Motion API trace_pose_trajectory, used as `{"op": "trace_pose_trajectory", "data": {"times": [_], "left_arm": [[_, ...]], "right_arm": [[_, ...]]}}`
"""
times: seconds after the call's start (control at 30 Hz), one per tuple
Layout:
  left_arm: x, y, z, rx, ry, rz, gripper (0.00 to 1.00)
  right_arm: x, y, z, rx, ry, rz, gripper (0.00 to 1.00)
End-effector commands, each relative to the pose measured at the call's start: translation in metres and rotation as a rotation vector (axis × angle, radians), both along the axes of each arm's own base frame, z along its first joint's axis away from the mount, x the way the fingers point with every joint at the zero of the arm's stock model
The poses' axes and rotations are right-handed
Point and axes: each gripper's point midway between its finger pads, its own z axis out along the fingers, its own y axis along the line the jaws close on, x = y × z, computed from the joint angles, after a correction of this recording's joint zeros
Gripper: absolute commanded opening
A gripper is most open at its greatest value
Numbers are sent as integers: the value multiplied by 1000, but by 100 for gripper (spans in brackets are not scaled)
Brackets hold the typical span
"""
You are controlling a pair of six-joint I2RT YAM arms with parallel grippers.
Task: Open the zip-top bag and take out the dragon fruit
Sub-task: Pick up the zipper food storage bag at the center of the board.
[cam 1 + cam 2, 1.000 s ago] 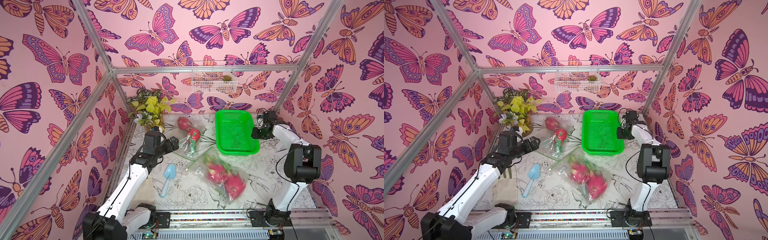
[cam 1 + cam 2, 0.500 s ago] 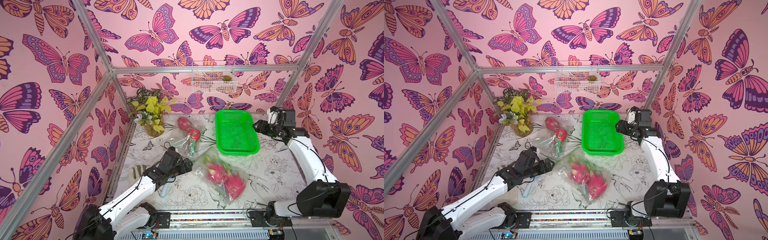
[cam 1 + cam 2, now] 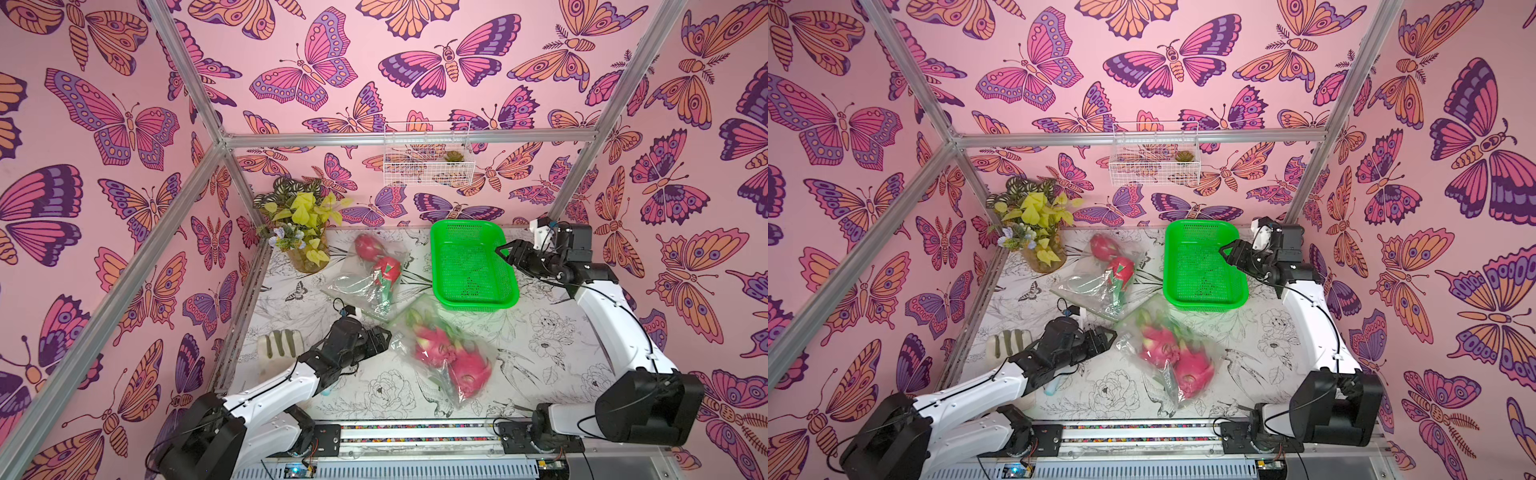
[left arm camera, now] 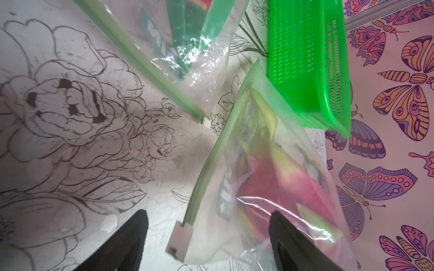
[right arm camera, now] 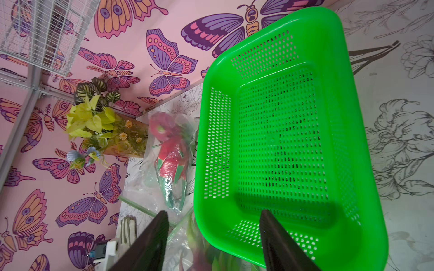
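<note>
We bring our spread left end effector [image 4: 209, 237] to the near zip-top bag's [image 3: 446, 359] slider [image 4: 179, 239]; next, pinch it. Right end effector [image 5: 215, 237], spread, hangs empty.

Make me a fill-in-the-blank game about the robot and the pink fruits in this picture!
1. The dragon fruit all lie inside see-through zip-top ____.
2. The basket on the table is coloured ____.
3. The number of bags with fruit on the table is ____.
4. The left gripper is open right beside the near bag, and the right gripper is open above the ____.

Missing words: bags; green; two; basket
</note>
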Motion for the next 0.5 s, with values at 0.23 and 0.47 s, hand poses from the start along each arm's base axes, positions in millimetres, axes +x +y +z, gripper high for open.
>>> {"op": "trace_pose_trajectory", "data": {"times": [0.23, 0.47], "left_arm": [[16, -20, 5, -113, -106, -31, 51], [21, -33, 46, -79, -233, -162, 8]], "right_arm": [[-3, 9, 11, 45, -20, 44, 64], [-9, 19, 29, 82, -60, 109, 64]]}}
